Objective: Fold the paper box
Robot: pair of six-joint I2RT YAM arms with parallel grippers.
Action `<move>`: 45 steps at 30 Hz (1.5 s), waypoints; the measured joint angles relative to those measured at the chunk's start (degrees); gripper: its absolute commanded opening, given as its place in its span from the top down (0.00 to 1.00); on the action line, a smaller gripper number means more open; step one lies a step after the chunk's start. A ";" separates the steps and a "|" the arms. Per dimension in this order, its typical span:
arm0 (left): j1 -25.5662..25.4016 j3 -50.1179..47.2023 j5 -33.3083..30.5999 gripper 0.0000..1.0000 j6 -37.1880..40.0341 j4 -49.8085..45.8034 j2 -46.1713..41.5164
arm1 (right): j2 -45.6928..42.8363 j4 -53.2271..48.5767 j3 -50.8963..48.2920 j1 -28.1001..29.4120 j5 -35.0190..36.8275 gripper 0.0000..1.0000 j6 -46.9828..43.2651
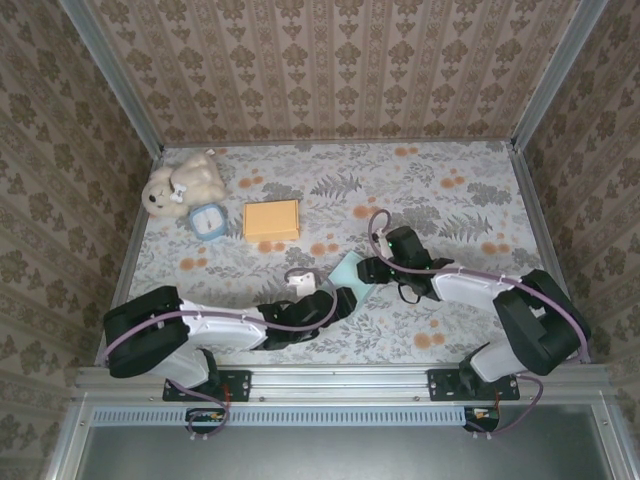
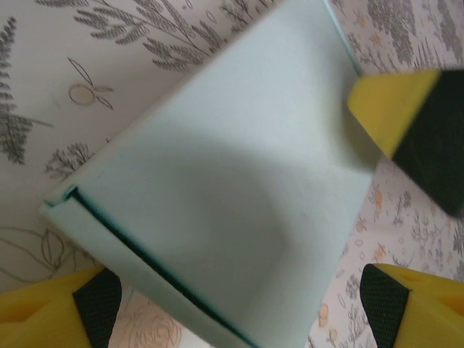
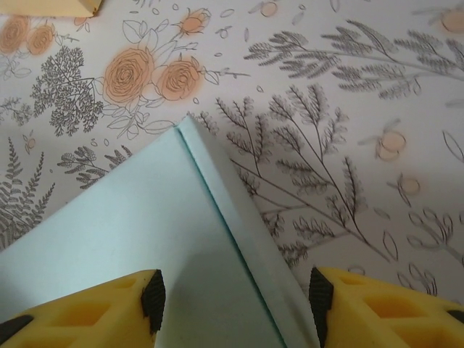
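Left pincer [image 2: 239,293] and right pincer [image 3: 237,293], both agape, astride pale mint paper box [image 2: 232,181].

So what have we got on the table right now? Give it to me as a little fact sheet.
job: folding the paper box
box look and place: pale green, mid-table, between the two hands
left hand: open, box between its fingers
right hand: open, over a folded edge of the box
elsewhere on the table: teddy bear, small blue round object, flat orange box, all far left
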 measured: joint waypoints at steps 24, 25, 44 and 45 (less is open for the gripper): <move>8.94 5.81 0.83 0.06 7.98 -15.23 -2.21 | -19.37 3.80 -12.76 1.33 1.42 0.43 10.45; 8.94 5.81 0.57 0.06 8.07 -16.20 -3.17 | -21.18 3.56 -13.18 1.33 2.40 0.43 10.43; 8.76 4.63 -1.55 0.06 9.92 -20.81 -10.16 | -36.68 -1.75 -16.61 1.33 9.55 0.41 7.65; 8.74 4.63 -1.55 0.06 9.97 -20.76 -10.16 | -36.26 -1.64 -16.61 1.33 9.55 0.41 7.52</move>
